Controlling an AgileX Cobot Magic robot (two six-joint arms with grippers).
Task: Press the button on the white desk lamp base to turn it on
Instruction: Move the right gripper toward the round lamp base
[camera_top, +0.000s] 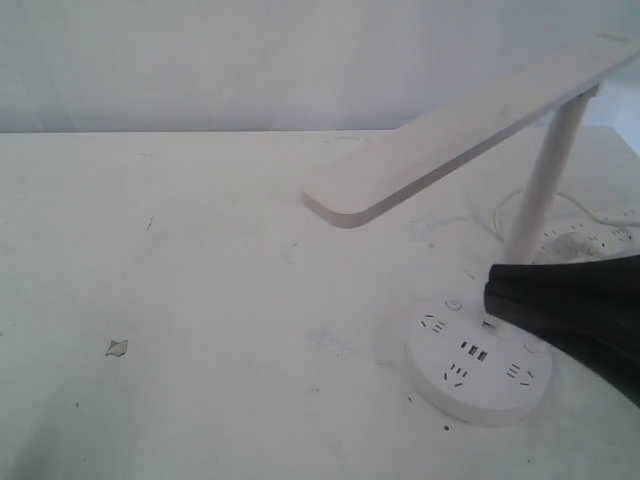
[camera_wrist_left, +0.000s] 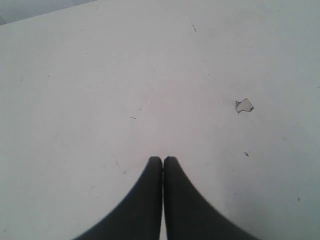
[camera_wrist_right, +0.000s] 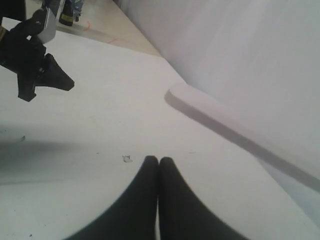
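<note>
Clenched tight over the lamp base, the right end effector should poke gently straight down on a button.

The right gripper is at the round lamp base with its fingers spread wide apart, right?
Not quite. The right gripper is at the white desk lamp base, but its fingers are pressed together, not spread; the right wrist view shows this.

Round white lamp base — sockets up — lamp standing upright.
</note>
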